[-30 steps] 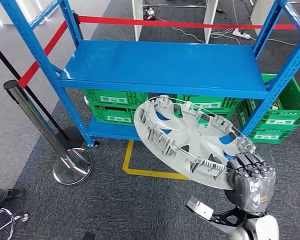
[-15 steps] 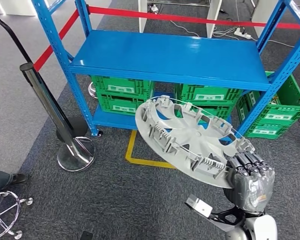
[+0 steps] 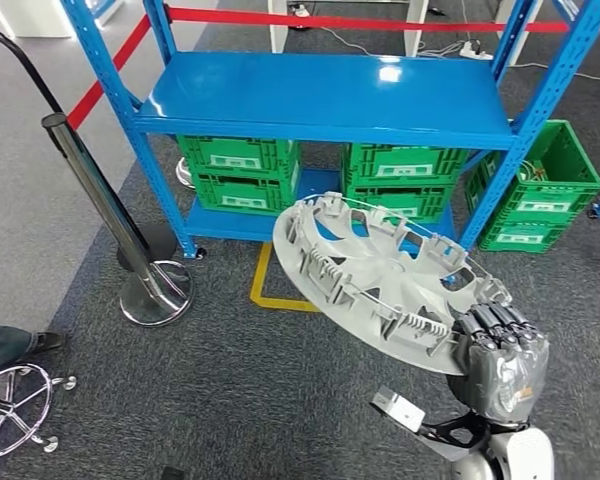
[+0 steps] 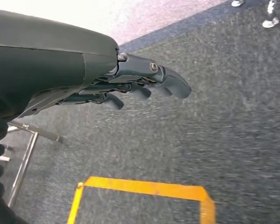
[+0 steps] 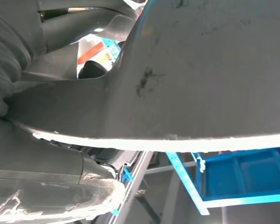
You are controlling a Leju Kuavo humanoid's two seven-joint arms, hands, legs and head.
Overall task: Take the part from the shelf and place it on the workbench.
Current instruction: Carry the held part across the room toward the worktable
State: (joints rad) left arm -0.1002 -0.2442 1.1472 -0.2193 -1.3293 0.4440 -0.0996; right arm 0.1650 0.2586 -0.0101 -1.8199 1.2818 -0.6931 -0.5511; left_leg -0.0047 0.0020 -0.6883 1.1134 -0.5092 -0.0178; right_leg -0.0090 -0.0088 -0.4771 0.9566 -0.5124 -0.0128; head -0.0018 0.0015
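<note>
The shelf (image 3: 323,95) stands ahead across the floor; crates (image 3: 240,172) sit under its upper board, on the lower one, and two more crates rest on the floor to its right; a stanchion post (image 3: 112,215) leans left of the shelf; the wheel cover (image 3: 376,280) (tilted, held at its near right edge by the right hand (image 3: 501,360)) hangs before the shelf, above a taped floor outline (image 3: 270,290); a chair base (image 3: 14,405) lies at near left.

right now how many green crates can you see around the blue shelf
6: two green crates under the shelf on the left, two under it on the right, two on the floor beyond the right post. More may be hidden.
</note>
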